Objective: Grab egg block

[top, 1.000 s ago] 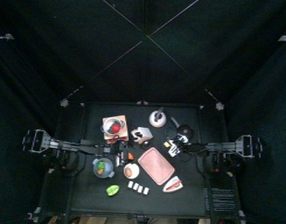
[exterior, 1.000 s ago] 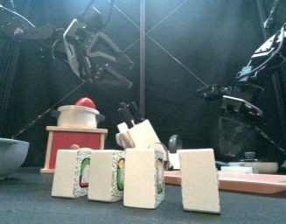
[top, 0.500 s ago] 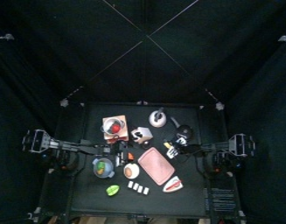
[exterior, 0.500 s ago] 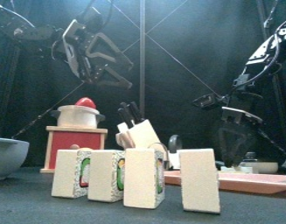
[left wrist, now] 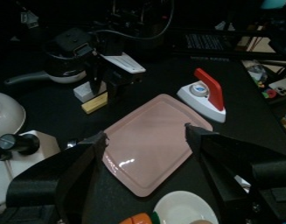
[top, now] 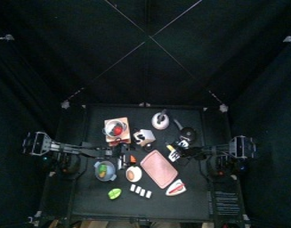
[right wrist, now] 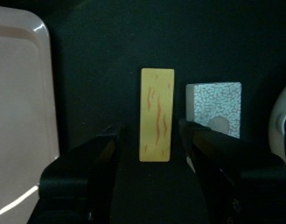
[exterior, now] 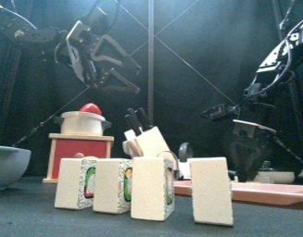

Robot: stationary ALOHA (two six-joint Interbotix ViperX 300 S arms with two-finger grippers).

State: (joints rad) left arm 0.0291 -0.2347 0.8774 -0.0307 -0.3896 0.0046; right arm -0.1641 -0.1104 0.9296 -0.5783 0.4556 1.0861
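Observation:
In the right wrist view a grey speckled square block (right wrist: 212, 107) with a pale round patch lies on the black table beside a narrow yellow block with wavy lines (right wrist: 156, 114). I cannot tell which one is the egg block. My right gripper (right wrist: 155, 131) is open and hangs above the yellow block, one jaw on each side of it. In the front view the right gripper (exterior: 246, 130) is low behind the standing blocks. My left gripper (left wrist: 151, 188) is open and empty, high up to the left of the pink tray (left wrist: 151, 144), and it shows raised in the front view (exterior: 98, 60).
Several white blocks (exterior: 154, 185) stand at the table's front edge. A red-topped pot on a wooden stand (exterior: 82, 125), a bowl (exterior: 6, 165) and a knife block (top: 144, 136) are further back. A red-and-white toy iron (left wrist: 209, 92) lies beside the tray.
My right gripper has come down towards the table and turned to point down at the blocks. The left arm has not moved.

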